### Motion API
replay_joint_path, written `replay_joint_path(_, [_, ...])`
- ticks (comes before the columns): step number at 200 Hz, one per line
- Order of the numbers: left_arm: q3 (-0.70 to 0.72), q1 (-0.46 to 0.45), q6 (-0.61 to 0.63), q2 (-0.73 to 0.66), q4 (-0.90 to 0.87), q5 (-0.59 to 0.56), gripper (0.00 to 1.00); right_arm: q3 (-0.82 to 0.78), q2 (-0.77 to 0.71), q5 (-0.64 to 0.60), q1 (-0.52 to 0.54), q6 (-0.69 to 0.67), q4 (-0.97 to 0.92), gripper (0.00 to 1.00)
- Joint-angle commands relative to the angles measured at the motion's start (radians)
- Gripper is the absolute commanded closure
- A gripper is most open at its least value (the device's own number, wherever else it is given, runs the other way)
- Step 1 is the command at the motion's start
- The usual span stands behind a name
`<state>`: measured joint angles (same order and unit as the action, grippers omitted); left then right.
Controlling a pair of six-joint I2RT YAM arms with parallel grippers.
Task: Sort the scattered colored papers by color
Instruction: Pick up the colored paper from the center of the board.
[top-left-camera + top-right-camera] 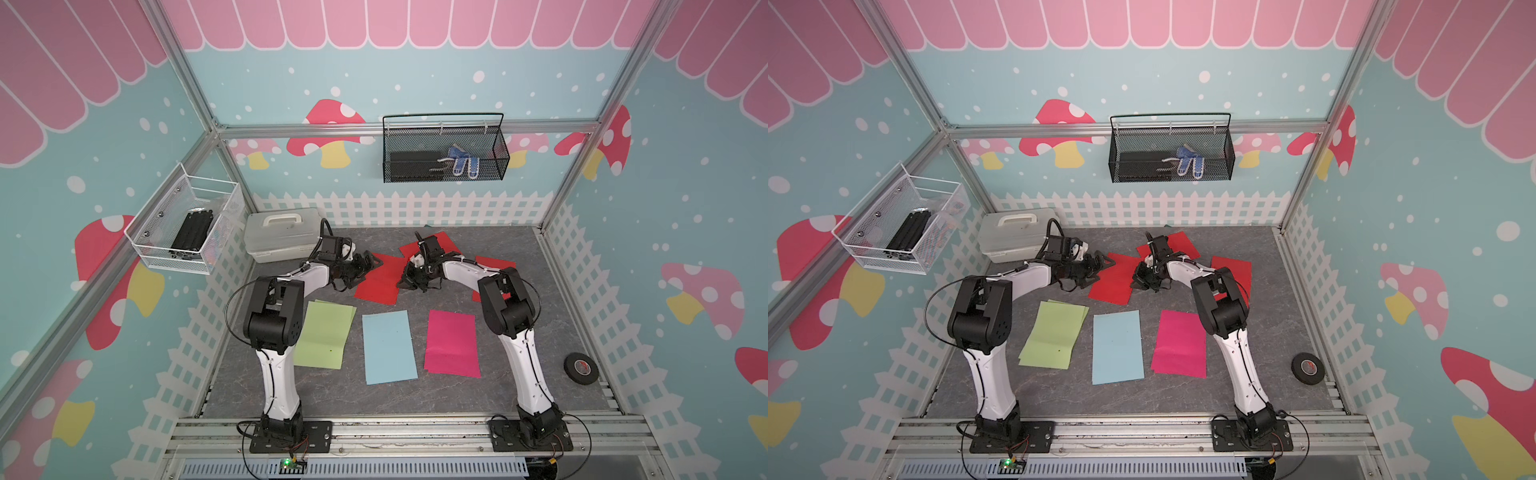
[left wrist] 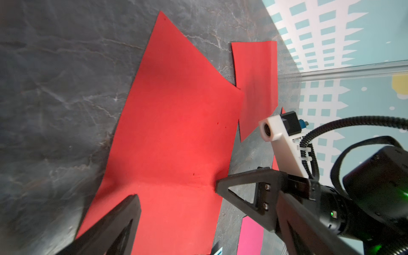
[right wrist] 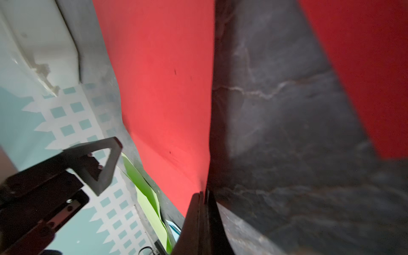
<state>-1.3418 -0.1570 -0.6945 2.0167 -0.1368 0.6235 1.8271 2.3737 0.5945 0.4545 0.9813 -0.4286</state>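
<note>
Three colors lie sorted along the near desk [image 1: 540, 332], green sheets [image 1: 326, 334], blue sheet [image 1: 388, 347] and magenta sheet [image 1: 452, 344], while three red sheets [image 1: 444, 243] lie scattered far back, the right gripper [image 3: 203, 194] pinching the leftmost red sheet [image 1: 380, 282] by its edge, the left gripper [image 1: 368, 268] spread beside it.

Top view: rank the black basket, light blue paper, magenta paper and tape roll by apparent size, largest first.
1. black basket.
2. light blue paper and magenta paper, too alike to rank.
3. tape roll.
</note>
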Motion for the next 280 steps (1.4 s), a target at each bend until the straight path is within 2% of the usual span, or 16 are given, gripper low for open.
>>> replay_joint_path(1, [-0.031, 0.008, -0.011, -0.074, 0.021, 0.016, 0.01, 0.073, 0.025, -0.048, 0.008, -0.137, -0.171, 1.00])
replay_joint_path(66, [0.004, 0.011, -0.021, -0.096, 0.030, 0.010, 0.01, 0.164, 0.006, -0.038, 0.009, -0.244, -0.273, 1.00])
replay_joint_path(125, [0.045, 0.013, -0.031, -0.137, 0.052, -0.005, 0.01, 0.155, -0.083, -0.075, 0.010, -0.333, -0.331, 1.00])
replay_joint_path(167, [0.053, 0.012, -0.037, -0.157, 0.051, -0.008, 0.01, 0.093, -0.208, -0.155, 0.010, -0.400, -0.350, 1.00])
replay_joint_path(225, [0.072, 0.013, -0.035, -0.177, 0.045, -0.015, 0.01, 0.014, -0.318, -0.190, 0.007, -0.440, -0.353, 1.00])
replay_joint_path(280, [0.082, 0.012, -0.031, -0.180, 0.042, -0.018, 0.01, -0.141, -0.443, -0.207, -0.078, -0.443, -0.323, 1.00])
